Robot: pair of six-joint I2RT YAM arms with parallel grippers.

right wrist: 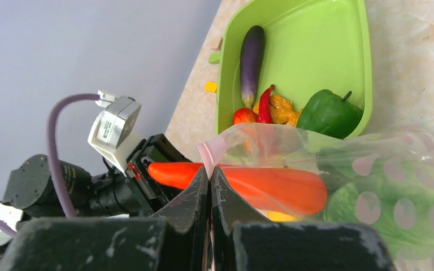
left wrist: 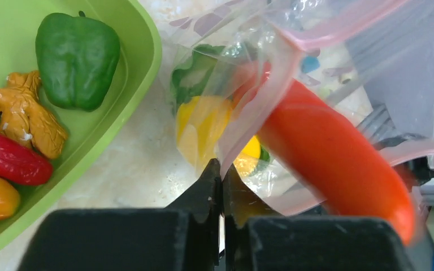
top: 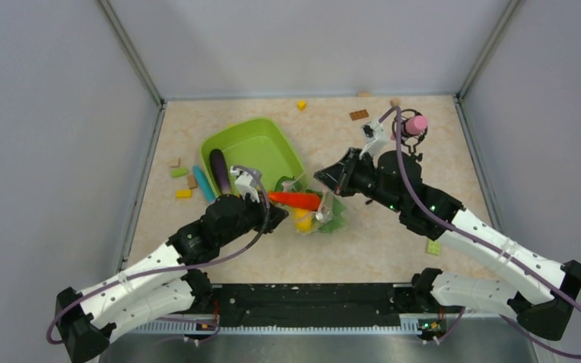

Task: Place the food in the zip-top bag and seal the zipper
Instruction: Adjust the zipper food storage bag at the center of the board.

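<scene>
Though crinkly, clear pink-edged zip-top bag (right wrist: 384, 152)

My right claw (right wrist: 209, 173) was pinched shut on the mouth edge of the zip-top bag (right wrist: 373, 151). An orange carrot (right wrist: 260, 186) lay half inside, beside the cabbage (right wrist: 373, 210). Beyond, by the bench's edge, the green tray (right wrist: 316, 39) held the eggplant (right wrist: 251, 53), chilli (right wrist: 264, 104) and pepper (right wrist: 329, 113).

Orange carrot (left wrist: 339, 164); clear bag (right wrist: 373, 164) with pale lilac dots and pink zipper (right wrist: 209, 151); lime-green tray (right wrist: 316, 34); purple eggplant (right wrist: 251, 56); dark green pepper (left wrist: 78, 56).
</scene>
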